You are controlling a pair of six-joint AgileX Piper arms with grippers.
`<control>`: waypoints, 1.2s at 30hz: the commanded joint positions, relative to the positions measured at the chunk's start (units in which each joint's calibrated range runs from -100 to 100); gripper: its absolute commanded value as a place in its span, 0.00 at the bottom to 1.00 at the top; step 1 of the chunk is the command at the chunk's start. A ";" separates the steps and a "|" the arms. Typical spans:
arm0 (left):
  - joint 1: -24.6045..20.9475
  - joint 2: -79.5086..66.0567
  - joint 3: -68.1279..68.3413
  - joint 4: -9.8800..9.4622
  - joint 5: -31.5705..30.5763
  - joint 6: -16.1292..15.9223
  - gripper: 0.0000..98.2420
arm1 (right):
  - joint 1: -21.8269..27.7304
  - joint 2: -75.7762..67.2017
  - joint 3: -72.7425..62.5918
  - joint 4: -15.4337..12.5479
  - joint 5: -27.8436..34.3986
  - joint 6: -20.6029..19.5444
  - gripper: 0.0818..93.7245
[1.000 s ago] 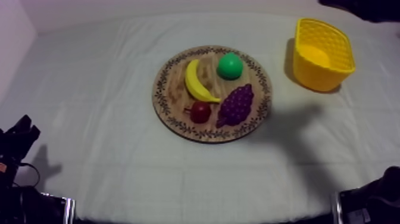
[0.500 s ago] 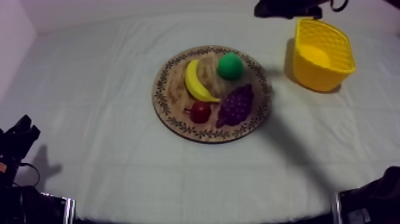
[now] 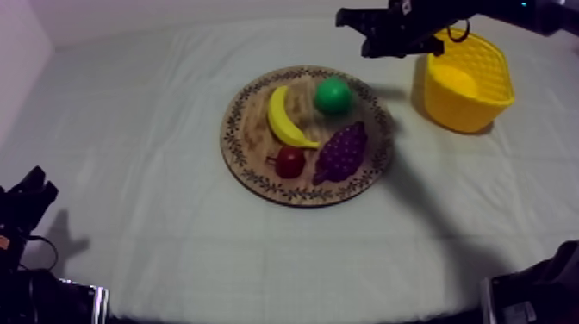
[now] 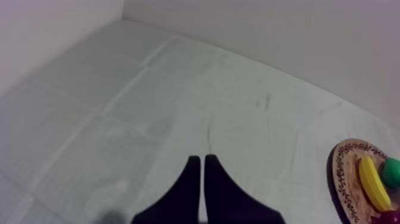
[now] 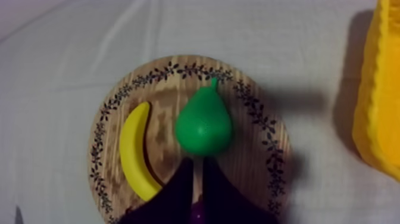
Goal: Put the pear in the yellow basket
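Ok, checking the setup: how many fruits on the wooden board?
4: pear at the far side, banana left of it, small red fruit and grapes at the near side.

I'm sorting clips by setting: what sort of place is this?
Probably a robot test bench rather than a kitchen: a table under plain grey-white cloth, toy fruit such as a banana and pear on a round wooden board, and a yellow basket.

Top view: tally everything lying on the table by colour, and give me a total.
Yellow: 2, the banana and the basket
Green: 1, the pear
Purple: 1, the bunch of grapes
Red: 1, the small red fruit
Brown: 1, the wooden board
Total: 6
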 commanded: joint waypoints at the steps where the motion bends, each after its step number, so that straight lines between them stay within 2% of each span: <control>1: 0.01 -0.04 0.00 0.00 0.02 0.02 0.00 | -0.10 0.14 0.12 -0.55 -0.12 0.81 0.09; 2: 0.01 -0.04 0.00 0.00 0.02 0.02 0.00 | -0.17 0.21 0.13 -0.82 -0.33 1.37 0.17; 4: 0.01 -0.04 0.00 0.00 0.02 0.02 0.00 | -0.38 0.24 0.51 -1.30 -0.88 2.44 0.57; 5: 0.01 -0.04 0.00 0.00 0.02 0.02 0.00 | -0.55 0.17 0.91 -1.13 -1.35 2.52 0.70; 7: 0.01 -0.04 0.00 0.00 0.02 0.02 0.00 | -0.85 0.06 1.95 -0.37 -2.60 2.22 0.85; 9: 0.01 -0.04 0.00 0.00 0.02 0.02 0.00 | -1.12 0.00 2.97 0.84 -3.69 1.31 0.92; 15: 0.01 -0.04 0.00 0.00 0.02 0.02 0.00 | -1.57 0.80 3.96 2.89 -4.19 -0.41 0.96; 24: 0.01 -0.04 0.00 0.00 0.02 0.02 0.00 | -1.59 3.83 2.78 2.74 -3.82 -0.40 0.97; 32: 0.01 -0.04 0.00 0.00 0.02 0.02 0.00 | -2.07 11.50 -1.95 3.47 -3.44 -1.23 0.92; 36: 0.01 -0.04 0.00 0.00 0.02 0.02 0.00 | -1.25 15.94 -6.11 2.60 -3.18 -0.32 0.89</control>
